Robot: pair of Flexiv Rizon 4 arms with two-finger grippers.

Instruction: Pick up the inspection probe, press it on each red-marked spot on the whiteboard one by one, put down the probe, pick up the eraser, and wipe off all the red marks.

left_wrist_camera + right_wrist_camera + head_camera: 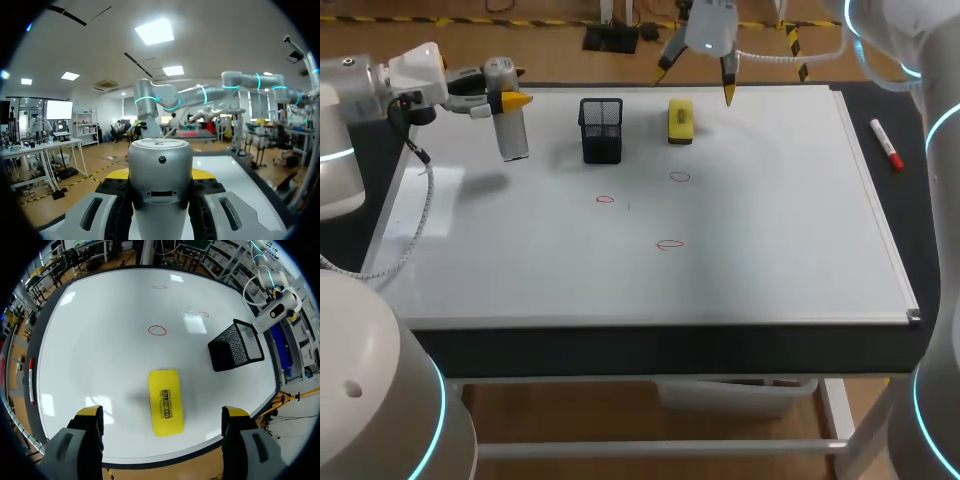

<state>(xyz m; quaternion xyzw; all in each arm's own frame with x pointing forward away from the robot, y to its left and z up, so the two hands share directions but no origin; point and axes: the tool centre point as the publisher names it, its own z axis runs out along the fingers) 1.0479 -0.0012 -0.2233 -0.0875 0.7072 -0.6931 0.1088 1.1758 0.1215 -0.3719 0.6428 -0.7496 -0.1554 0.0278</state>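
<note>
Plainly the inspection probe [510,125], a grey cylinder, is off the board, pinched between the yellow-tipped fingers of the left gripper [506,100] above the far left corner of the whiteboard [790,230], hanging roughly upright; the left wrist view shows both fingers bearing on its sides. Three red marks [670,244] lie unwiped near the board's middle, well apart from the probe; they are thin and faint, so a press that lands a little off would, I judge, miss its ring; a probe gripped near its upper part may also tilt or slide in the fingers when pushed onto the surface. Between the probe and the marks stands the black mesh pen holder [601,130]; a low sweep toward the nearest mark could clip it and tip it over. Near the holder lies the yellow eraser [680,121], flat on the board; the right gripper [696,78] hangs above and behind it, fingers spread wide and empty, the eraser ahead of the gap. Should that arm descend and wipe before every spot is pressed, the targets would be gone; both arms working near the middle could also collide. A red marker [886,145] lies off the board's right edge, out of the way.
</note>
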